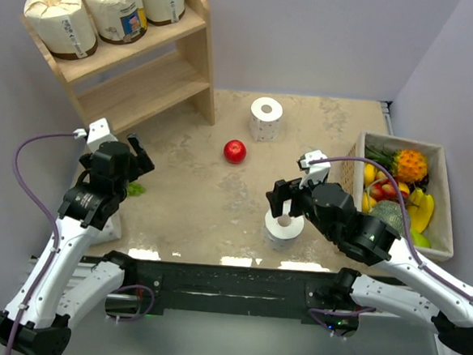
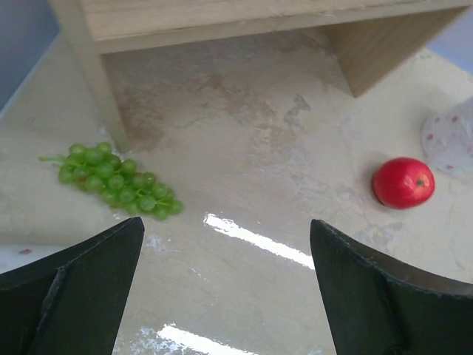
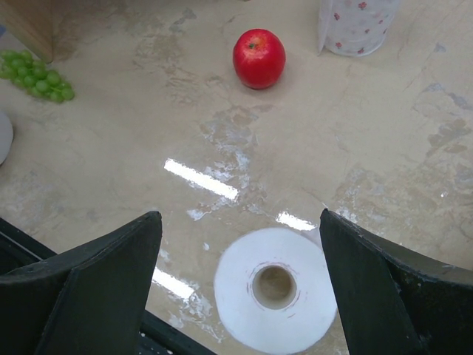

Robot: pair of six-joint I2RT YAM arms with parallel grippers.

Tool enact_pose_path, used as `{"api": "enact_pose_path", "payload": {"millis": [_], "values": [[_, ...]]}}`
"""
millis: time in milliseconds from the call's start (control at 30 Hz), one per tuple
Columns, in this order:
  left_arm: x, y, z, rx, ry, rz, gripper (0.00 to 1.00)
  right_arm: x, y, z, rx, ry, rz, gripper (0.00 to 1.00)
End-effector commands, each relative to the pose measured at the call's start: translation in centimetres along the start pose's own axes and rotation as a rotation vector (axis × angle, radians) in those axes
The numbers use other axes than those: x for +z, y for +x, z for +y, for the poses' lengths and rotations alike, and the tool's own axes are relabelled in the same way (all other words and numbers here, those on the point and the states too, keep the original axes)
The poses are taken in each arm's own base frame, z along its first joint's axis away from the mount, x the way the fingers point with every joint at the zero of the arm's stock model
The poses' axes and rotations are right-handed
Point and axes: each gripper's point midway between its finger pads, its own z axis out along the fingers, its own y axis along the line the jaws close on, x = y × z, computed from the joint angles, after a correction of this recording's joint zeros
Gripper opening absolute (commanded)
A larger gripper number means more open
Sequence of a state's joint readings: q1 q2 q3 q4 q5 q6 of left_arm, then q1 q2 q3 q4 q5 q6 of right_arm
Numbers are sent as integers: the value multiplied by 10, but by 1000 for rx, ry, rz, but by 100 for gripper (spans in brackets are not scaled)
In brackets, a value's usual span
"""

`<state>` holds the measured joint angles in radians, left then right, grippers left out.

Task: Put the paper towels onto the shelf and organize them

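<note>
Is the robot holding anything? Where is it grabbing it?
Nothing is held. The left tool is open over the table. The right tool is open over a bare white roll, not gripping it.

Three wrapped rolls (image 1: 114, 6) stand side by side on the top tier of the shelf (image 1: 158, 79). A bare roll (image 3: 273, 296) stands core-up under my right pincer (image 3: 240, 222). A second bare roll (image 1: 266, 119) stands upright, well apart.
</note>
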<state>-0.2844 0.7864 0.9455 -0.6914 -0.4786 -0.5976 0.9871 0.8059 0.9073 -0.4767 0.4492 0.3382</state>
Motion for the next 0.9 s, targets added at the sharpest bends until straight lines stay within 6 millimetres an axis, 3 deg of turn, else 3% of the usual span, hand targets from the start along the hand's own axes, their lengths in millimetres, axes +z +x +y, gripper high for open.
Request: {"api": "enact_pose_path", "payload": {"millis": [0, 300, 400, 567, 733, 867], "values": [[2, -5, 34, -142, -209, -54, 100, -3, -9, 4, 22, -21, -36, 91], [-1, -1, 96, -326, -465, -117, 98, -9, -16, 2, 23, -28, -60, 91], [5, 5, 107, -358, -492, -98, 97, -7, -14, 2, 30, -20, -44, 91], [19, -4, 87, -241, -357, -94, 97, 4, 0, -23, 41, 168, 18, 91], [17, -18, 35, -48, -31, -65, 98, 18, 29, -25, 50, 236, 126, 89], [11, 0, -13, 32, 264, 9, 93, 21, 35, -20, 79, 227, 148, 88]]}}
